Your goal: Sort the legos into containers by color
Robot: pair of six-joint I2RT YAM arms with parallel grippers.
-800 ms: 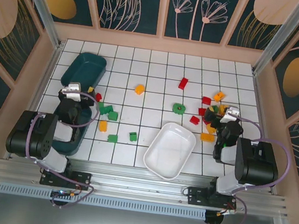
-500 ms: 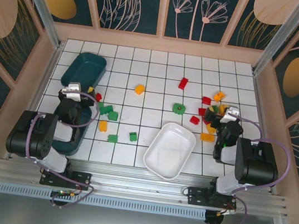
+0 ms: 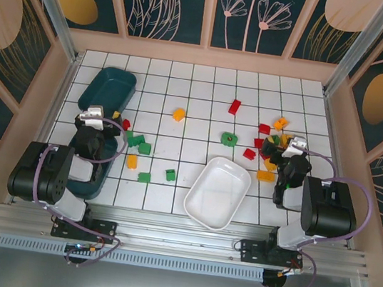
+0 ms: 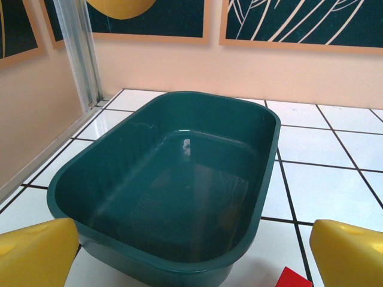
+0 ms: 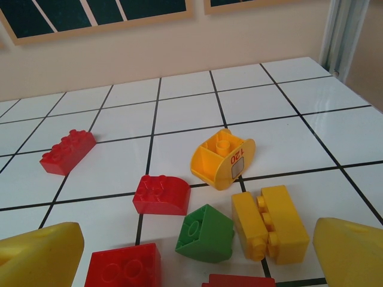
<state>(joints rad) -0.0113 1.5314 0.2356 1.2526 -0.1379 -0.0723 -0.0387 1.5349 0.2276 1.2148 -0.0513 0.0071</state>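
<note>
— How do the two arms stand?

— Both are folded low by their bases, with the wrists pointing toward the far side. The left gripper (image 3: 103, 116) is between the far teal tub (image 3: 109, 88) and the near teal tub (image 3: 93, 185), and its arm lies over the near one. The right gripper (image 3: 290, 147) is at the right edge of a cluster of bricks (image 3: 267, 144).

— And the pincers?

— Each wrist view shows its yellow fingers (image 4: 36, 254) spread wide at the bottom corners. Neither pair grips anything.

— What does one view add to another?

— The left wrist view shows the glossy inside of the far teal tub just ahead, and a red corner (image 4: 293, 278) low on the right. The right wrist view shows the studs, and "120" printed on a rounded yellow brick (image 5: 222, 158). In the top view these are too small to see.

— How many things are there?

— There are three tubs: two teal, and one white tub (image 3: 217, 192) at the near middle. Ahead of the right fingers there are four red bricks (image 5: 161, 194), two of them cut by the frame edge, one green brick (image 5: 204, 233) and two yellow. Every brick that can be seen lies on the tiles (image 3: 200, 87)
</note>
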